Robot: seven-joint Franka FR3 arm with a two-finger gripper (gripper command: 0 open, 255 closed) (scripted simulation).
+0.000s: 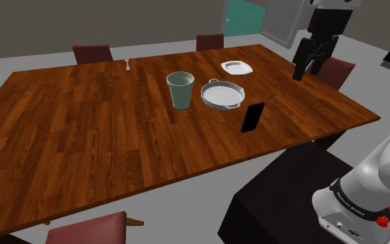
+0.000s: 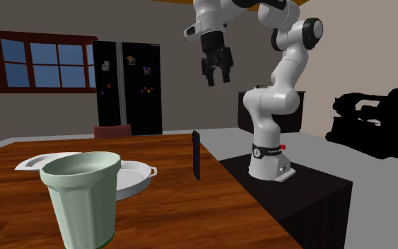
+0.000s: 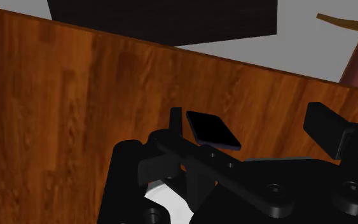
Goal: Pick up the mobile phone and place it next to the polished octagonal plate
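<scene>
black mobile phone [image 1: 253, 116] stands upright on its edge on the wood table [image 1: 82, 125], well below the pincer [image 1: 305, 68] and a little aside. pincer hangs high, fingers wide apart, nothing held. square your jaws to the phone's flat faces, drop straight, close softly: it looks likely to tip. white octagonal plate [image 1: 237, 67] lies below too, apart from the phone.
</scene>
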